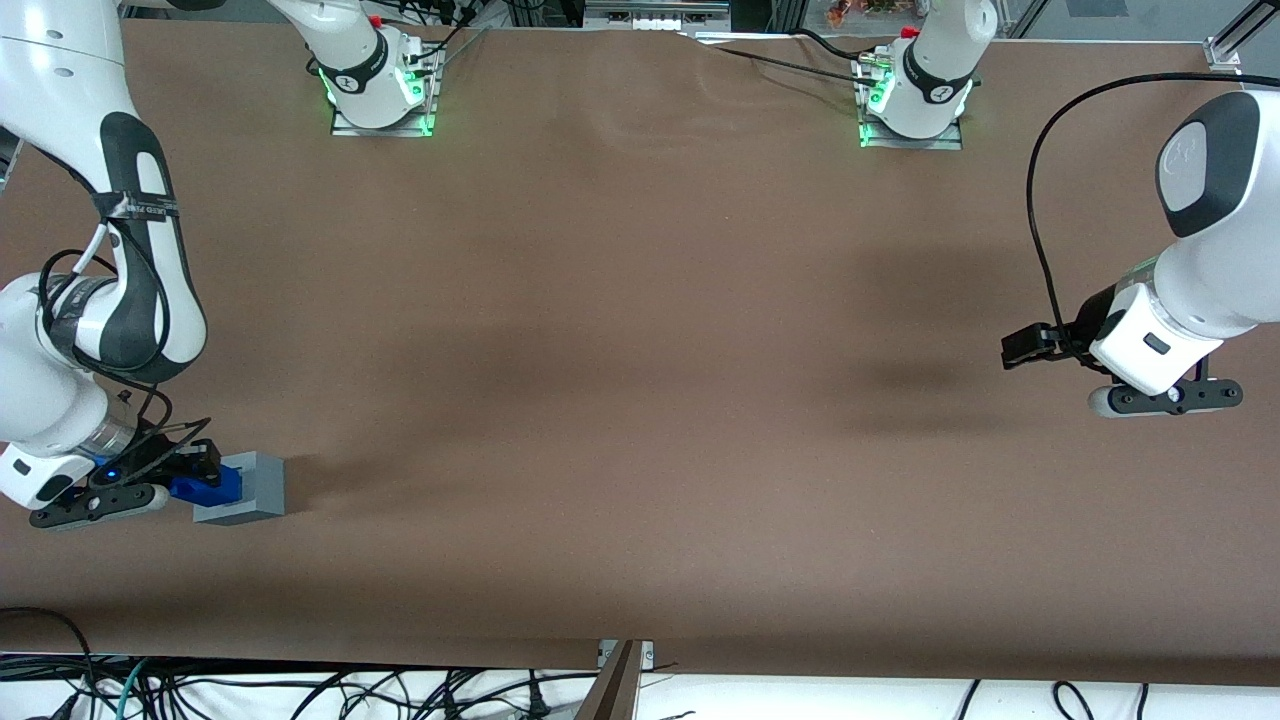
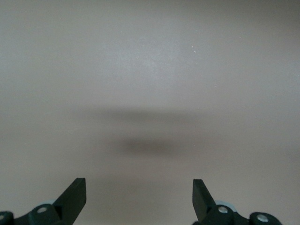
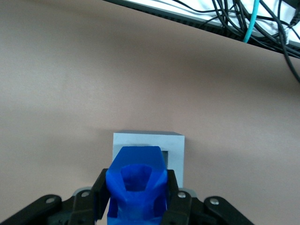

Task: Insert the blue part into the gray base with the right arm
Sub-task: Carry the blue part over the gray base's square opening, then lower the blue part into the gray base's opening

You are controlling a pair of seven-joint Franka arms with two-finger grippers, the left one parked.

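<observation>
Brown table; loose cables along its edge.

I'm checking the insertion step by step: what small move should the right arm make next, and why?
Probably a short descent, with a small alignment correction if needed. The gripper is shut on the blue part, which hangs over the gray base. The part covers most of the base's top recess but does not look seated, so lowering it straight down seems the natural next step.

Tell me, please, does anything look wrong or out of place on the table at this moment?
Nothing stands out. The gripper is shut on the blue part, holding it over the gray base at the working arm's end of the table. The base sits flat. Nothing looks spilled or damaged.
</observation>
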